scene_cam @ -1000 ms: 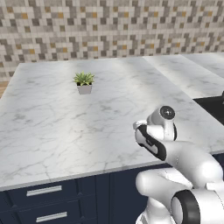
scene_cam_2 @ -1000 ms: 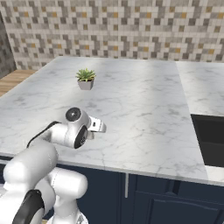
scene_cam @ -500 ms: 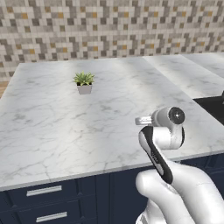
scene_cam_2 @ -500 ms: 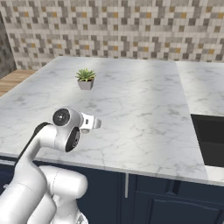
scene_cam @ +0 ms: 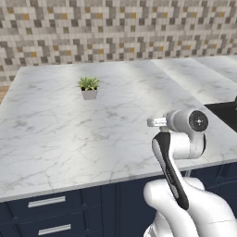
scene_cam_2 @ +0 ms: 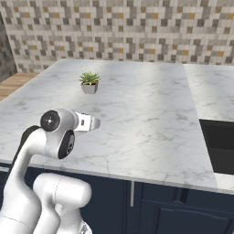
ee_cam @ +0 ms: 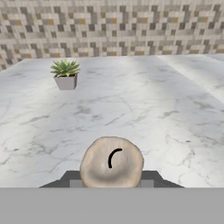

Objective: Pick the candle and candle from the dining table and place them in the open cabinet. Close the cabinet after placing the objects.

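Dining table (scene_cam: 69, 139): wide slab top, white marble with fine grey veining, smooth and matte, square front edge; below it, navy drawer fronts with horizontal silver bar handles (scene_cam: 46, 201). Backsplash (scene_cam_2: 137, 27): small rectangular mosaic tiles in beige, grey, brown and scattered orange. Potted plant (scene_cam: 89, 87): spiky green rosette in a small tapered grey pot, standing upright on the far left part of the slab, well apart from the arm; the pot holds the plant alone. To the right in the right base view, a dark recessed basin (scene_cam_2: 221, 146) is cut into the neighbouring counter; its inside is too dark to read. Gripper (ee_cam: 112, 183): in the hand view the candle (ee_cam: 112, 162) sits between the two dark fingertips, seen end-on as a round grey-beige mottled disc with a short curved black wick at its centre; the dark fingers (ee_cam: 151, 177) show just at either side of it, closed against it. Held candle is above the near part of the marble, pointing toward the backsplash. In the base views the wrist's white tip (scene_cam: 157, 121) projects level over the slab; the fingers themselves are too small to resolve there.
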Controlling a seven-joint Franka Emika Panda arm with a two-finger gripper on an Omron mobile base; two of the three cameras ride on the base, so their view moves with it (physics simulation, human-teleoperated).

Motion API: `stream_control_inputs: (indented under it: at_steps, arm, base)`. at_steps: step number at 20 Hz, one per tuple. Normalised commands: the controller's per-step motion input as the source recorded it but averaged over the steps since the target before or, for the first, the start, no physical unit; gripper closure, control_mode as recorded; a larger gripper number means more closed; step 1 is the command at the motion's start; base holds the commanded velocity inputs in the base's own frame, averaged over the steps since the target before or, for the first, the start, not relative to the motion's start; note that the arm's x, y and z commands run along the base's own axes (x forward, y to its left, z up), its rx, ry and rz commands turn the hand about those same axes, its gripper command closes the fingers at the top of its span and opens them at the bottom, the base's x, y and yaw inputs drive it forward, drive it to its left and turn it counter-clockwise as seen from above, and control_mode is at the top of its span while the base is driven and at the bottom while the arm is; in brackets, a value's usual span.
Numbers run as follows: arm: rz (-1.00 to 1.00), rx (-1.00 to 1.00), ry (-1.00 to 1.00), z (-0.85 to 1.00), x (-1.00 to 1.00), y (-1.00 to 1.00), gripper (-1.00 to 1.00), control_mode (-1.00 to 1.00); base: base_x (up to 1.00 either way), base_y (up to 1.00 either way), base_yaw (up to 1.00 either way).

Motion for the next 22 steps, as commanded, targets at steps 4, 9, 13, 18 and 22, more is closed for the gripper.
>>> stream_control_inputs:
  at_steps: [4, 9, 13, 18, 22]
  arm:
    - [0.00, 0.00, 0.00, 0.76, -0.49, 0.00, 1.00, -1.00]
    - [0.00, 0.00, 0.00, 0.80, -0.51, 0.00, 1.00, -1.00]
    - [0.00, 0.00, 0.00, 0.54, -0.45, 0.00, 1.00, -1.00]
    - [0.00, 0.00, 0.00, 0.36, -0.52, 0.00, 1.00, -1.00]
    - [0.00, 0.00, 0.00, 0.07, -0.28, 0.00, 1.00, -1.00]
  base:
    - [0.00, 0.00, 0.00]
    - [0.00, 0.00, 0.00]
    - [0.00, 0.00, 0.00]
    - [0.00, 0.00, 0.00]
    - [0.00, 0.00, 0.00]
